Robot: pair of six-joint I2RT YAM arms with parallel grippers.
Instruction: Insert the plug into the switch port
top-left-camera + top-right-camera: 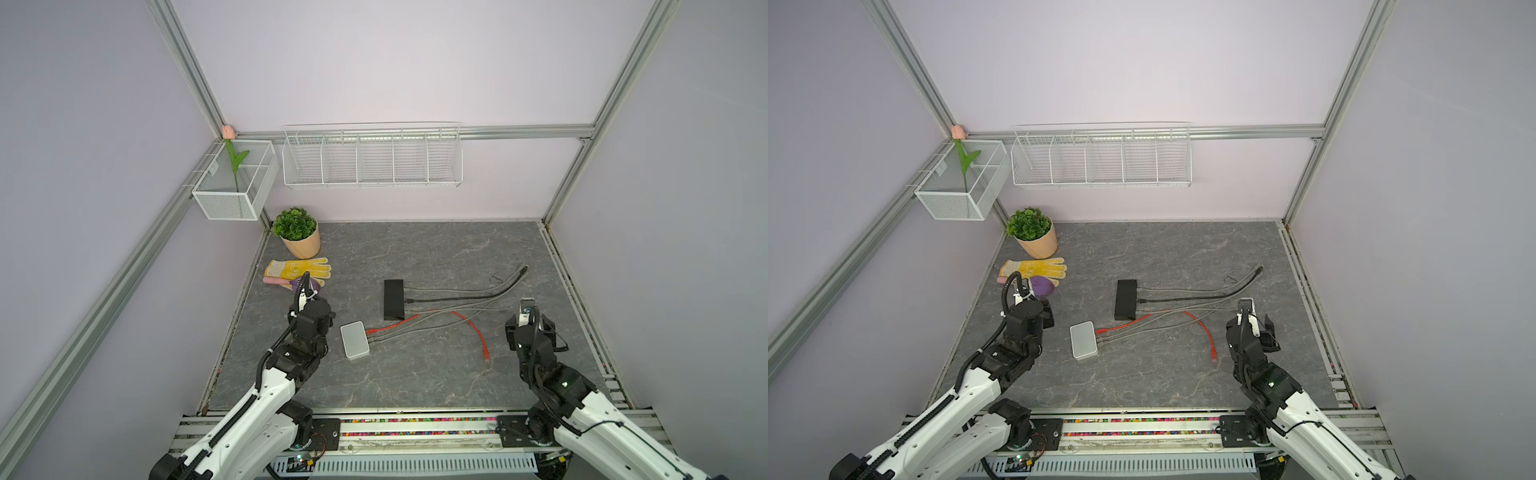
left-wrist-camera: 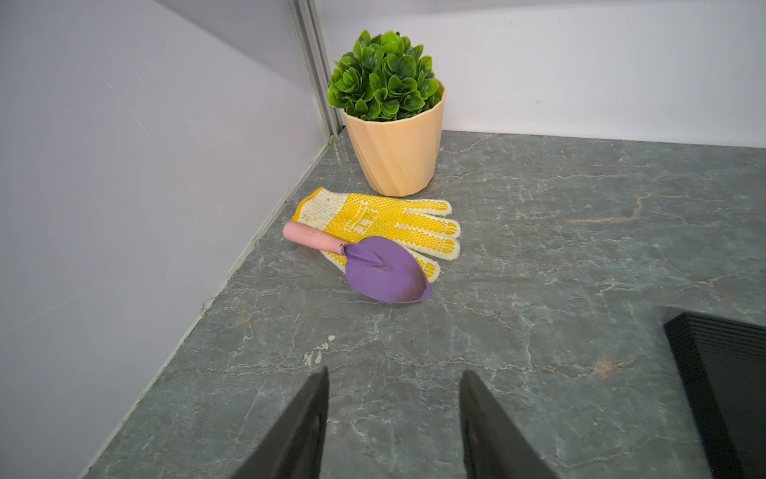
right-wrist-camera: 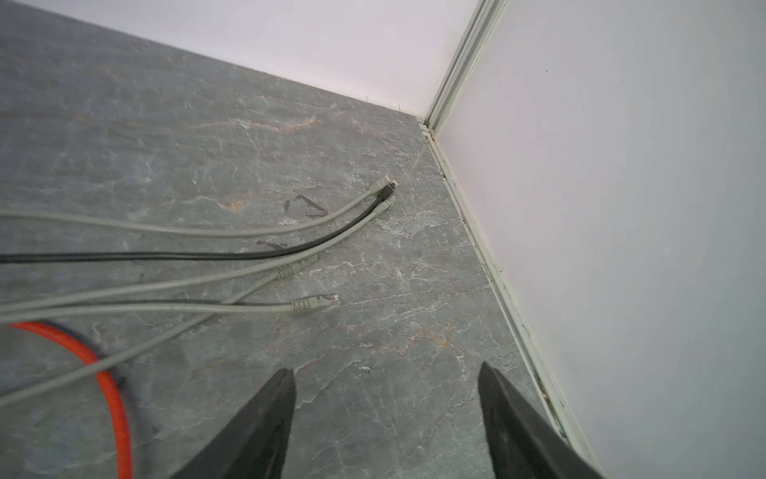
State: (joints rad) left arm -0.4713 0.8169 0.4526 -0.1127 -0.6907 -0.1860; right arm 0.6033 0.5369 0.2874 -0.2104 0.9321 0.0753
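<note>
Your left gripper (image 2: 393, 375) is partly open and empty, over bare table (image 1: 415, 374) short of the trowel (image 2: 385, 269) and glove (image 2: 385, 224). Your right gripper (image 3: 385, 373) is spread wide, also empty, near the right wall. The black switch (image 1: 393, 299), a flat dark box, lies mid-table with grey and black cables leaving its right side. The white switch (image 1: 354, 340) sits nearer you, holding one end of the red cable (image 1: 463, 319). The cable's free red plug (image 1: 486, 356) lies left of your right arm. A loose grey plug (image 3: 315, 304) lies ahead of the right fingers.
</note>
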